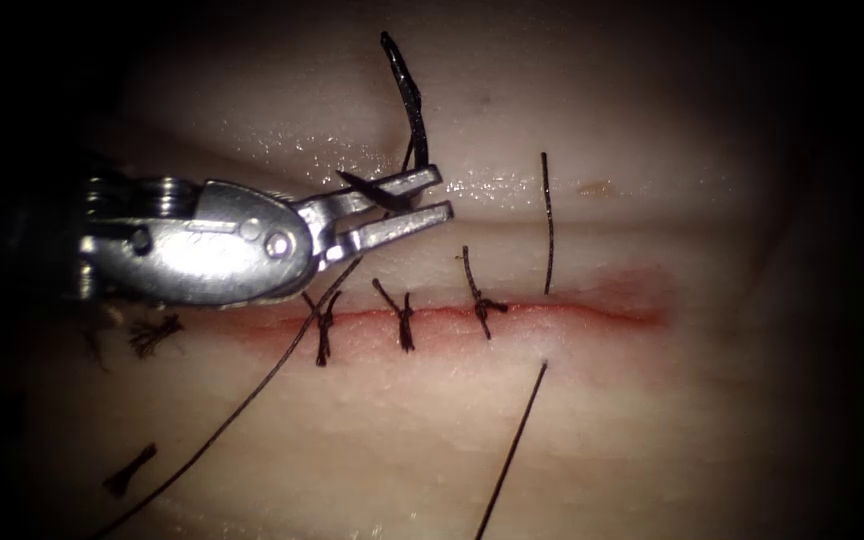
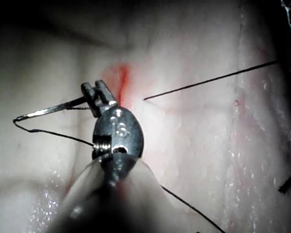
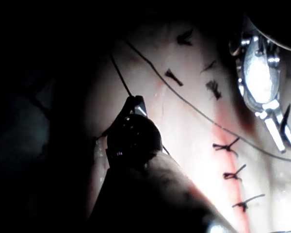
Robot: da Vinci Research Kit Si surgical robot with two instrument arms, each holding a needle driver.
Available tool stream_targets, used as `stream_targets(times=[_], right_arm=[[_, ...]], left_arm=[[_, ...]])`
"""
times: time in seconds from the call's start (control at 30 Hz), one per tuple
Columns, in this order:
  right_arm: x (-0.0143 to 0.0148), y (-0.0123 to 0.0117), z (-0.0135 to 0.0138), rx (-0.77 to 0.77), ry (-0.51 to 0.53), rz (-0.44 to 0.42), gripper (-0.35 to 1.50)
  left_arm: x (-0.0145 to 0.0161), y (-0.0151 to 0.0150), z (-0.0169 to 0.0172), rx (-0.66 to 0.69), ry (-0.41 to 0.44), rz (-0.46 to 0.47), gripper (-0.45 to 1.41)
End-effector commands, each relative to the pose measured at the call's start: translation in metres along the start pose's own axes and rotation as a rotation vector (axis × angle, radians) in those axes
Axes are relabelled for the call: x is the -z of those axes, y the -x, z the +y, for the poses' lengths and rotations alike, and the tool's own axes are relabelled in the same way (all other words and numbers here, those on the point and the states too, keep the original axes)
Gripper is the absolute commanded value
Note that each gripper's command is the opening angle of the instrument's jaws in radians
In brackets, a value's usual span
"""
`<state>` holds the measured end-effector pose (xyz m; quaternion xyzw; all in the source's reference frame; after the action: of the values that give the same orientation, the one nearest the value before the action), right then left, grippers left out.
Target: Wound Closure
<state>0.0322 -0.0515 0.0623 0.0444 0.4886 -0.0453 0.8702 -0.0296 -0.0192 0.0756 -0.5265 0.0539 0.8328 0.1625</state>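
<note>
Where fingers (image 1: 407, 205) clamp it, needle (image 1: 407, 95) partly hidden.

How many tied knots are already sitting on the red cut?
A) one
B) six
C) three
C: three dark knots sit in a row across the cut, while the left hand holds the needle up above them.
</note>
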Motion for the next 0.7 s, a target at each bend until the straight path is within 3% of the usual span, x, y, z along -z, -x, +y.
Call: stream_targets(times=[0.03, 0.2, 0.23, 0.3, 0.33, 0.5, 0.7], right_arm=[[-0.0012, -0.0017, -0.0003, 0.012, -0.003, 0.010, -0.35], [-0.0013, -0.0004, 0.0012, 0.005, 0.011, 0.001, -0.28], [-0.0015, 0.0005, 0.0017, 0.006, 0.030, -0.013, 0.39], [-0.0018, 0.0017, 0.0023, -0.042, 0.084, -0.045, 1.40], [-0.0017, 0.0026, 0.0025, -0.081, 0.119, -0.045, 1.48], [-0.0001, 0.0050, 0.0024, -0.100, 0.125, -0.044, 1.48], [0.0046, 0.0086, 0.0039, -0.152, 0.125, -0.115, 1.48]], left_arm=[[-0.0007, 0.0003, 0.0004, 0.001, 0.002, 0.001, -0.45], [-0.0006, 0.0003, 0.0005, 0.000, 0.004, -0.001, -0.45], [-0.0006, 0.0003, 0.0005, 0.000, 0.008, -0.001, -0.45], [-0.0006, 0.0003, 0.0005, -0.001, 0.012, 0.000, -0.45], [-0.0006, 0.0003, 0.0005, -0.001, 0.012, 0.000, -0.45], [-0.0006, 0.0003, 0.0005, -0.001, 0.012, 0.000, -0.45], [-0.0006, 0.0004, 0.0005, -0.001, 0.013, 0.001, -0.45]])
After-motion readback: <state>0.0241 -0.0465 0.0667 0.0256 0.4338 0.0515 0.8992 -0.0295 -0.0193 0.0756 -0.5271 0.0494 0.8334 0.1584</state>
